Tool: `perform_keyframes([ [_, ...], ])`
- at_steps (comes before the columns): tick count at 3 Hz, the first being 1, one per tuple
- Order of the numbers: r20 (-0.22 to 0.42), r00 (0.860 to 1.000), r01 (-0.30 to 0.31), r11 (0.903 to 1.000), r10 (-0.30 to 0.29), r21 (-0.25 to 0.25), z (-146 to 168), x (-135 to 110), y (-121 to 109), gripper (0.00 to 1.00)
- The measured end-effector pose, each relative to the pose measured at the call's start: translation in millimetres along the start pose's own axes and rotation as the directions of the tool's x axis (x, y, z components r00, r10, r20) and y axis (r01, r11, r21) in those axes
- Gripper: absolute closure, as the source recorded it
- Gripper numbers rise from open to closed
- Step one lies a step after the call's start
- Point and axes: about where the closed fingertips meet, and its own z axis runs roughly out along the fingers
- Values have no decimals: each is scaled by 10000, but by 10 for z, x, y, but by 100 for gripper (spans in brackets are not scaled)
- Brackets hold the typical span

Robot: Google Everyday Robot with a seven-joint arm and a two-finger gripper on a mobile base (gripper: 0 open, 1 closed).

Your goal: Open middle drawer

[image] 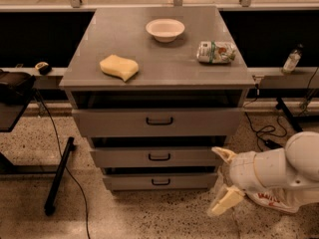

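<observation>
A grey cabinet has three drawer fronts. The middle drawer (159,157) is the mid-sized one, flat-fronted, with a small dark loop handle (159,157), and it sits pushed in. My gripper (223,179) is low at the right, beside the cabinet's lower right corner, level with the middle and bottom drawers. Its two cream fingers are spread wide apart, one fingertip (221,153) up near the middle drawer's right end and the other down by the floor. It holds nothing and does not touch the handle.
The cabinet top (199,76) holds a yellow sponge (119,66), a white bowl (165,29) and a crumpled bag (215,52). Top drawer (159,121) and bottom drawer (160,181) are shut. A bottle (291,59) stands at right; cables (264,131) and a black stand leg (59,176) lie on the floor.
</observation>
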Motion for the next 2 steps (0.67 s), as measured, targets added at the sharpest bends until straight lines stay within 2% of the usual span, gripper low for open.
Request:
perform_keyframes([
  [1,979,9950,-302,9950,208,952,379,14,-133,0],
  [2,939,9954,-347,9848,189,1700,395,30,-337,0],
])
